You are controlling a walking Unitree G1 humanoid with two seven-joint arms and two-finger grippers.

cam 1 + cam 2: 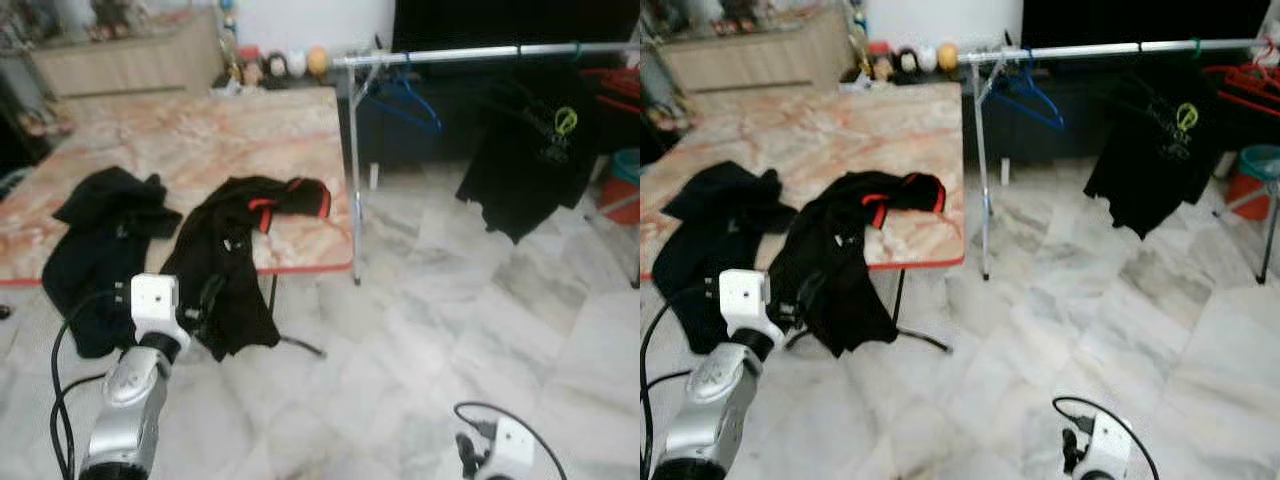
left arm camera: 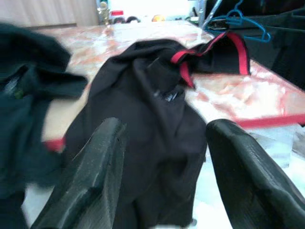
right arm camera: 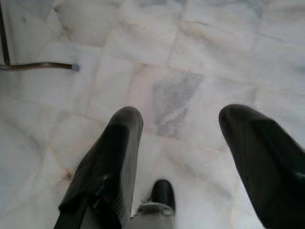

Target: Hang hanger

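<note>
Your left end effector (image 2: 162, 176) is spread wide and empty before the red-trimmed black garment (image 1: 235, 250) draped over the near table (image 1: 180, 140) edge, the right end effector (image 3: 181, 157) likewise, while the blue hanger (image 1: 405, 100), apparently bare, hangs on the far rail (image 1: 480, 53): nothing gripped yet.

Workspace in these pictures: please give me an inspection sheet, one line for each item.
Surface: marble-pattern table with red edge; pale marble floor.
Job's things: black garment with red trim draped over the table's front edge; blue hanger on the rail.
Clutter: second dark garment on the table.
Grippers: left gripper open, facing the red-trimmed garment; right gripper open, pointing at the floor.
Cables: black cables on both arms.
Surroundings: black T-shirt hanging on the rail.
</note>
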